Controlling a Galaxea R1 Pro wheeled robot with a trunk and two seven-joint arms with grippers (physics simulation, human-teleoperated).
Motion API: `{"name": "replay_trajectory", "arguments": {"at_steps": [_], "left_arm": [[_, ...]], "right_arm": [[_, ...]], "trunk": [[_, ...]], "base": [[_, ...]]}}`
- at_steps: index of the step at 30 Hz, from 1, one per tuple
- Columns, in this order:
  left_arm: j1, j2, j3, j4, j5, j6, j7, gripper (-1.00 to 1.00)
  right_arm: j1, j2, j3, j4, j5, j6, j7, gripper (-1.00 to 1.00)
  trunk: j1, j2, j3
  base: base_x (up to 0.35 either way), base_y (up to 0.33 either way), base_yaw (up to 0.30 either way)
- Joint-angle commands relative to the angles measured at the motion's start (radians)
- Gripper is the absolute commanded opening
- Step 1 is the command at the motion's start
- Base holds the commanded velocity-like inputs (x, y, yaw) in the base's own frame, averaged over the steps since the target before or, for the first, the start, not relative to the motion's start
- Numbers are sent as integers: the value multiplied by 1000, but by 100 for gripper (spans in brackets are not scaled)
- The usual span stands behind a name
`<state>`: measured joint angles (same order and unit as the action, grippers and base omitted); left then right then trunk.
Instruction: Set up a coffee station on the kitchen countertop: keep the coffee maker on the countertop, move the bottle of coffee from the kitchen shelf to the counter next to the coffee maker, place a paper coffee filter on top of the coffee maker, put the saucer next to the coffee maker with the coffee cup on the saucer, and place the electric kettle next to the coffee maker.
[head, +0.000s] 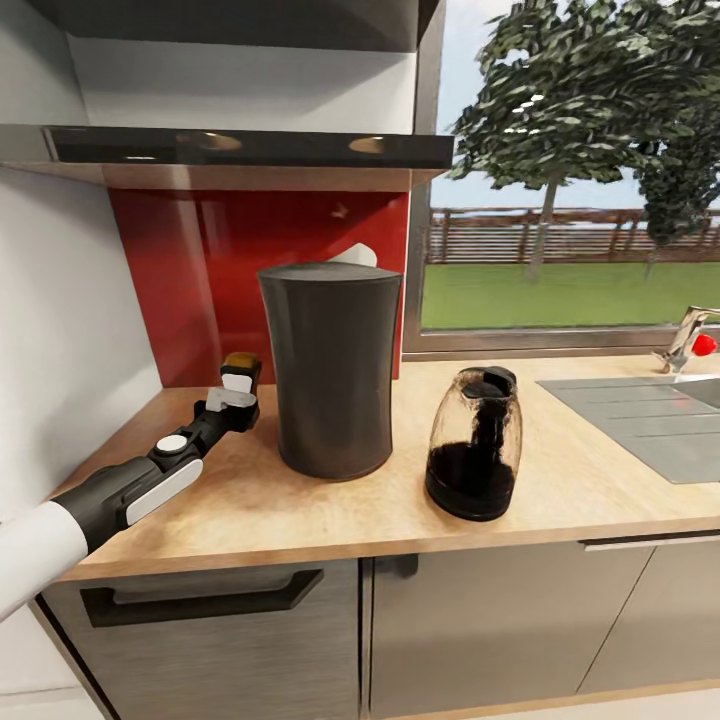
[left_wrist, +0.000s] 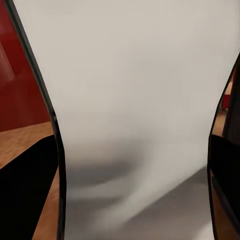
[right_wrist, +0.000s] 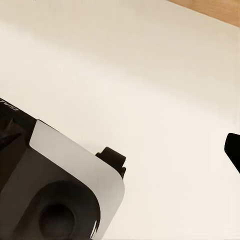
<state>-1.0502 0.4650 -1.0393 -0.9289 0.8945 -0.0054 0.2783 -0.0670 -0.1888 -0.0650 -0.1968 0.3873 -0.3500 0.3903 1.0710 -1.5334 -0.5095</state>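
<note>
The tall dark-grey coffee maker (head: 330, 370) stands on the beige countertop (head: 570, 495). Just left of it is the bottle of coffee (head: 241, 372), upright with its golden-brown cap on top, and my left gripper (head: 236, 400) is shut on it low over the counter. Its white label (left_wrist: 135, 110) shows between my dark fingers (left_wrist: 25, 195) in the left wrist view. The glass electric kettle (head: 475, 445) stands to the coffee maker's right. A white pointed piece (head: 357, 256) peeks up behind the coffee maker's top; I cannot tell what it is. Saucer and coffee cup are out of view.
A steel sink (head: 650, 420) and tap (head: 688, 340) lie at the counter's right end. A range hood (head: 230, 150) hangs above, over a red backsplash (head: 190, 280). The white wall (head: 60, 330) is close on the left. The right wrist view has pale floor (right_wrist: 150, 75) and a robot part (right_wrist: 60, 190).
</note>
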Motion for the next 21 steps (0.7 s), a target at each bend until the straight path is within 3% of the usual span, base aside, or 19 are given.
{"name": "replay_trajectory", "arguments": {"at_steps": [1, 21], "left_arm": [[-2, 1, -6, -2, 6, -1, 9, -100], [-2, 1, -5, -2, 6, -1, 9, -100]], "right_arm": [[-1, 0, -7, 0, 6, -3, 5, 100], [-1, 0, -7, 0, 5, -3, 5, 100]], "trunk": [[0, -1, -1], [0, -1, -3]], "base": [[1, -12, 0], [33, -1, 0]]}}
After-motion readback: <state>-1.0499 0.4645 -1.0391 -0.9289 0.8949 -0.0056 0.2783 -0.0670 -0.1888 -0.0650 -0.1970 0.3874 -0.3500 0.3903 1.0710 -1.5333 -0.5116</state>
